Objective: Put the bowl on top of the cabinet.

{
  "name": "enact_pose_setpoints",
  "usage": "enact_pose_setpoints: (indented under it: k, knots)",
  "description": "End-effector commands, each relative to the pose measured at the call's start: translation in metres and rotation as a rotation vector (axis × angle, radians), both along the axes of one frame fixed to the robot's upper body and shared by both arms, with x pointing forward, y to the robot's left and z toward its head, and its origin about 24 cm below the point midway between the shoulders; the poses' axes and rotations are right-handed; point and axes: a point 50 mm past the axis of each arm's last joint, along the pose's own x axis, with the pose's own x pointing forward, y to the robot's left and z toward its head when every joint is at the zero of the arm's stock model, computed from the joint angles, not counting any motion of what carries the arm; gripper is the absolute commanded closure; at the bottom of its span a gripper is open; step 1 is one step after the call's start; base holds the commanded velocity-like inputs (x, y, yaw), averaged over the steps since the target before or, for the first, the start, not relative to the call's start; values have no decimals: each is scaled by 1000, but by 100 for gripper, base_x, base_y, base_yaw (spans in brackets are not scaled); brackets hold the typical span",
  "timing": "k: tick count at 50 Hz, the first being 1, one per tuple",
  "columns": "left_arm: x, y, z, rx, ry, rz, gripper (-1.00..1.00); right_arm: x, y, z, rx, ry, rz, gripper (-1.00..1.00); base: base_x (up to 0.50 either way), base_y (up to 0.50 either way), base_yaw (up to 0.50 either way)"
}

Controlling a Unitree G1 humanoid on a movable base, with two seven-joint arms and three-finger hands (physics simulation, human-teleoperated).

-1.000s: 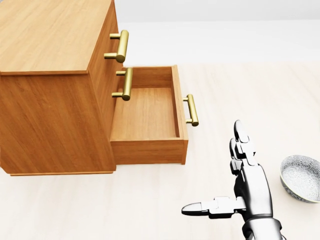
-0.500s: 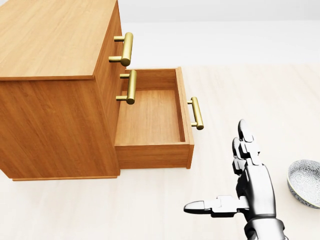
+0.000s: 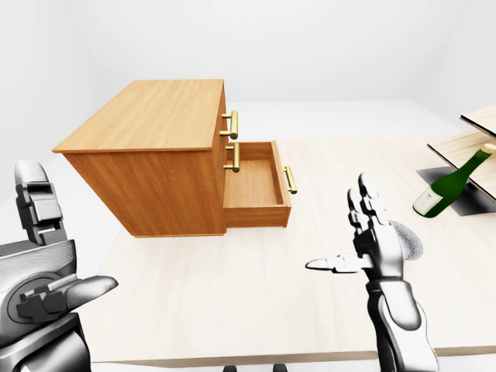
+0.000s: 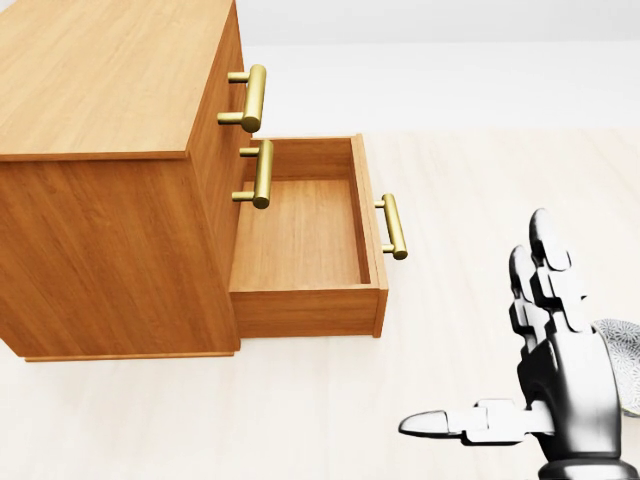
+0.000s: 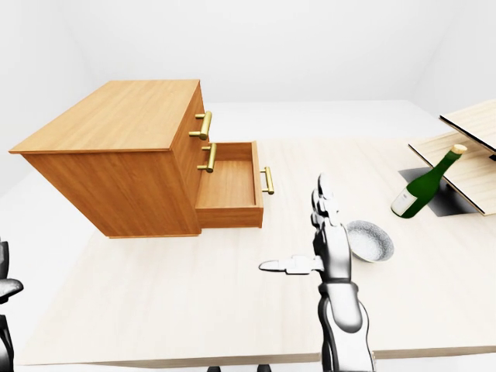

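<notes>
Basically the right hand (image 5: pixel 325 236) stood upright over the table (image 5: pixel 155 310) with fingers straight up and the thumb stuck out sideways toward the view's left — spread apart, holding nothing. The bowl (image 5: pixel 370 239) lay on the table just to the hand's right in the right-eye view, very near the back of the hand, touching or not I could not tell; in the head view only a sliver of it showed past the hand at the right edge. So the palm faced away from the bowl, and the risk was a knock: a sideways sweep with the knuckles could shove the bowl off toward the bottle (image 5: pixel 425 187) leaning at the far right, or slide it out of reach. A rim pinch from this pose could also tip it. The left hand (image 3: pixel 46 287) sat low at the left-eye view's bottom left, fingers apart, empty, well apart from everything. The cabinet (image 5: pixel 124 155) stood left of centre, its top bare, with the lower drawer (image 5: pixel 229 190) pulled out — a carry path crossing low could catch the drawer's handle (image 5: pixel 267 180) or drop the bowl into the drawer instead of on top.
</notes>
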Motion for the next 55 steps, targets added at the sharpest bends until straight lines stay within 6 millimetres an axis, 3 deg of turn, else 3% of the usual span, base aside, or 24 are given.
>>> enact_pose_setpoints:
  k: [1, 6, 9, 19, 27, 42, 55]
  knots:
    - [-4, 0, 2, 0, -9, -1, -100, -47, -8, 66, -290, -231, -5, -100, 0, 0, 0]
    - [-5, 1, 4, -6, -21, 2, -100, -60, -7, 81, -503, -238, 13, -100, 0, 0, 0]
    - [-4, -1, 2, -2, -15, -6, -100, -55, -6, 72, -584, -160, 32, -100, 0, 0, 0]
    - [-9, 1, 6, -5, -35, 0, -100, -55, -18, 72, -854, -2, 46, -100, 0, 0, 0]
    - [-11, 3, 8, -12, -45, 5, -100, -61, -43, 78, -1064, 131, -183, -100, 0, 0, 0]
    - [-9, 3, 8, -13, -44, 5, -100, -74, -83, 83, -1204, 323, -483, -100, 0, 0, 0]
    - [-12, 3, 9, -12, -51, 5, -100, -75, -102, 49, -1112, 520, -456, -100, 0, 0, 0]
